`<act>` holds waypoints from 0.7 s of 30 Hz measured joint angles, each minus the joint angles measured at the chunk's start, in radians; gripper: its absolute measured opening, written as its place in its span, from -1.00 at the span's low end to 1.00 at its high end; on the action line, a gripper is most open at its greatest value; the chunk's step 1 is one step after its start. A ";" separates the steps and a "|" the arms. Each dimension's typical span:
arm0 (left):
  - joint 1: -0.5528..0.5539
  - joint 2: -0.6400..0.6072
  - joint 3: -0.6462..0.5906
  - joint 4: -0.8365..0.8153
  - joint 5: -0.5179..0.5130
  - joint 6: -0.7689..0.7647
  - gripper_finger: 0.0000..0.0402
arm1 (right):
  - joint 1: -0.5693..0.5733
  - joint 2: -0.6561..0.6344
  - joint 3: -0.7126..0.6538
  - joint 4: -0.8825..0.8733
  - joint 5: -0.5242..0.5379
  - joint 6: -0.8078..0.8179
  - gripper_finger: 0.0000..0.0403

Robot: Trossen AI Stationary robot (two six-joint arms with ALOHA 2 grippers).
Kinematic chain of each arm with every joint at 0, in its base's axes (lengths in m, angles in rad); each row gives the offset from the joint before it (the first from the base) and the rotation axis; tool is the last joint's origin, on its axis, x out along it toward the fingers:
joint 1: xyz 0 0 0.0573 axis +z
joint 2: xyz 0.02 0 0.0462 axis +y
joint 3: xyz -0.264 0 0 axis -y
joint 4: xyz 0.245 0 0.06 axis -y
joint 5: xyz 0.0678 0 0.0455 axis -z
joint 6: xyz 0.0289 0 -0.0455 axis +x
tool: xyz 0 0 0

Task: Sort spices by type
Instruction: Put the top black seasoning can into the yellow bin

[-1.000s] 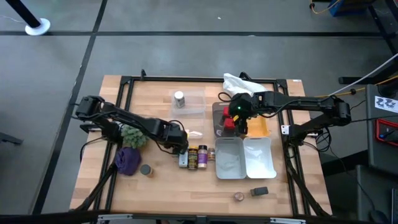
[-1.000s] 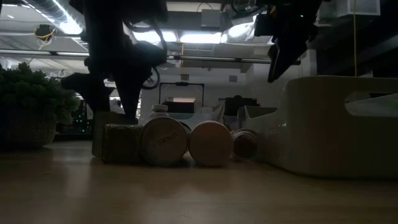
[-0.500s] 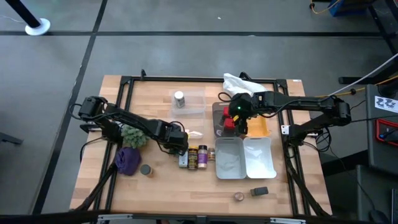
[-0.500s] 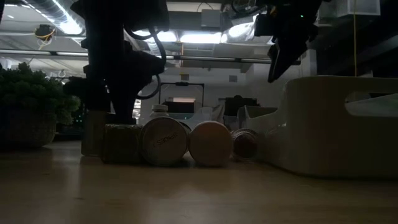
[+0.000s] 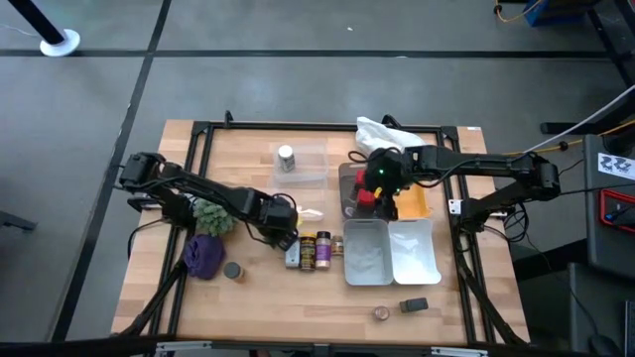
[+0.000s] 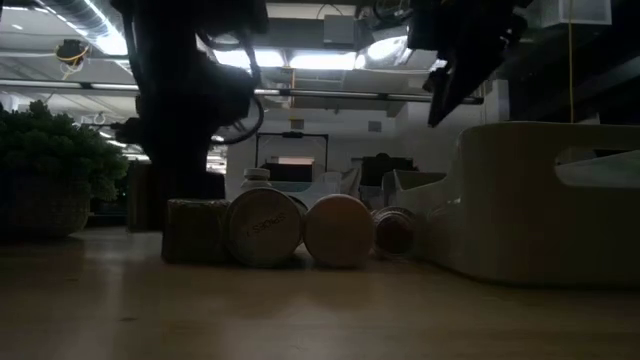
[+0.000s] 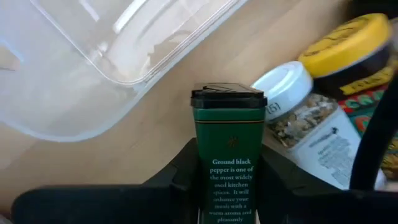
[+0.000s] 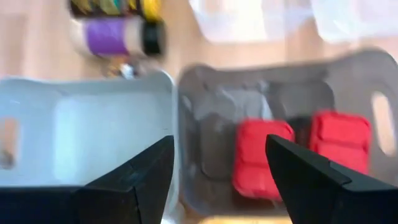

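Note:
My left gripper (image 5: 285, 232) is shut on a dark green pepper tin (image 7: 227, 143) with a black cap, just left of the row of spice jars (image 5: 317, 250) lying at mid-table. A white-capped jar (image 7: 287, 93) and a yellow-capped jar (image 7: 351, 37) lie beside the tin. My right gripper (image 8: 221, 168) hangs open above the grey tray (image 8: 211, 118), which holds two red tins (image 8: 262, 155). Its fingers touch nothing. My left gripper pinches the pepper tin's two narrow sides (image 7: 200, 163) between its two fingers, low on the body, the cap end free. The fingers slant down from the table's left. The tin stands upright; whether its base is on the table I cannot tell.
Two white trays (image 5: 389, 276) sit near the grey one, a white bag (image 5: 382, 132) behind it. A clear container (image 5: 313, 169) holds a jar (image 5: 286, 157). A plant (image 5: 210, 215), a purple lump (image 5: 203, 255) and a round tin (image 5: 232, 270) stand left; two tins (image 5: 399, 308) lie near the front.
My left gripper has shut on the pepper tin. The jars have stayed where they were.

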 joint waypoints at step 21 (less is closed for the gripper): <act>-0.007 -0.284 0.001 0.221 -0.012 0.206 -0.54 | 0.000 0.041 -0.056 0.538 -0.241 0.094 0.25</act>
